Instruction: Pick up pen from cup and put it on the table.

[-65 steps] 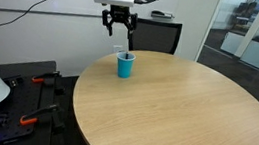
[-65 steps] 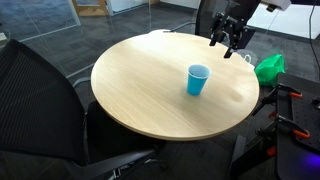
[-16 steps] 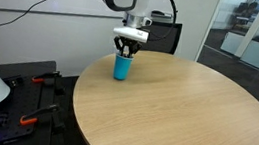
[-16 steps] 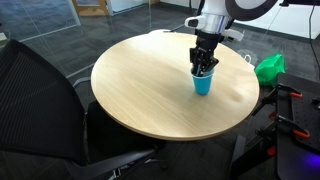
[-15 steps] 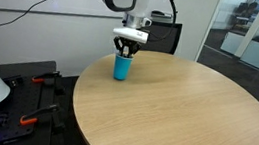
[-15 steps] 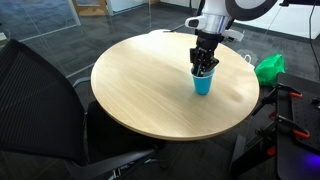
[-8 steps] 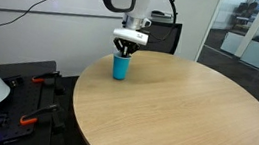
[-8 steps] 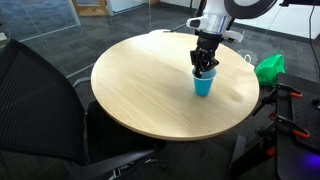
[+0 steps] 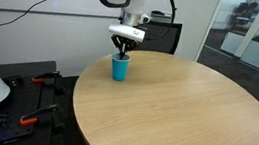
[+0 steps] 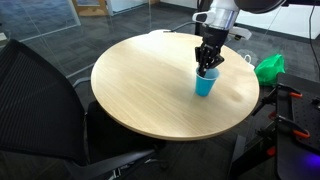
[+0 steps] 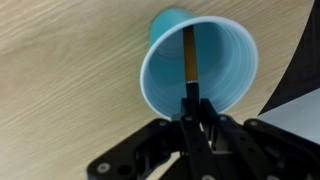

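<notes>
A small blue cup point(image 9: 120, 69) point(image 10: 206, 83) stands on the round wooden table point(image 9: 184, 115) point(image 10: 140, 85), near its edge in both exterior views. From the wrist view I look down into the cup point(image 11: 215, 60). A thin dark pen point(image 11: 189, 58) with an orange tint rises out of it. My gripper point(image 11: 196, 108) is shut on the pen's upper end, directly over the cup's mouth point(image 9: 122, 55) point(image 10: 208, 70). Both exterior views show only the fingers above the cup, with the pen hidden between them.
A black chair point(image 10: 45, 105) stands at the table's near side. A green bag point(image 10: 268, 68) lies beyond the table. A white cabinet point(image 9: 159, 36) and a glass wall point(image 9: 250, 38) stand behind. Red-handled tools point(image 9: 32, 120) lie on a black stand beside the table.
The fingers have shut on the pen inside the cup. The gripper has come down to the cup and the cup has shifted slightly.
</notes>
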Controlling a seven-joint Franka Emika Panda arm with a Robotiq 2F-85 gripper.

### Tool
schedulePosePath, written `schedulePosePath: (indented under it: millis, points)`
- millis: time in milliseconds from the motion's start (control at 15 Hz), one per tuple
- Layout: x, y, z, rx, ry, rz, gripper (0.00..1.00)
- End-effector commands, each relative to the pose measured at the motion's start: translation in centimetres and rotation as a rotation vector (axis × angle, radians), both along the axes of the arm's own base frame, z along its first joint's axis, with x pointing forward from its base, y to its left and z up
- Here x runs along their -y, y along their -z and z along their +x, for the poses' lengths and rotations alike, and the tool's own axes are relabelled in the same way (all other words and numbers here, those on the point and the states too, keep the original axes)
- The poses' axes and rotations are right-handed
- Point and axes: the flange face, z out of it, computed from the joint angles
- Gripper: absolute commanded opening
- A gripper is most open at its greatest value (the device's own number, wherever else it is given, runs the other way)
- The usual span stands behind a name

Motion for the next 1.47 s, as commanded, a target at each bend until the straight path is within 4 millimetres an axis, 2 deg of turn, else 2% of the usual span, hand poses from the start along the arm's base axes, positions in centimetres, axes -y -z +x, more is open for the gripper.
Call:
schedulePosePath:
  millis: [0,400,867,1133,1400]
  points:
    - [0.3,-2.9,-2.7,0.061,0.017,-0.012,0.03]
    - [0.5,-7.0,-5.6,0.152,0.038,-0.029,0.03]
    - [0.9,-12.1,-8.9,0.344,0.118,-0.036,0.03]
    - [3.5,-13.8,-9.9,0.400,0.247,-0.069,0.03]
    - [7.6,-15.0,-9.3,0.369,0.424,-0.101,0.03]
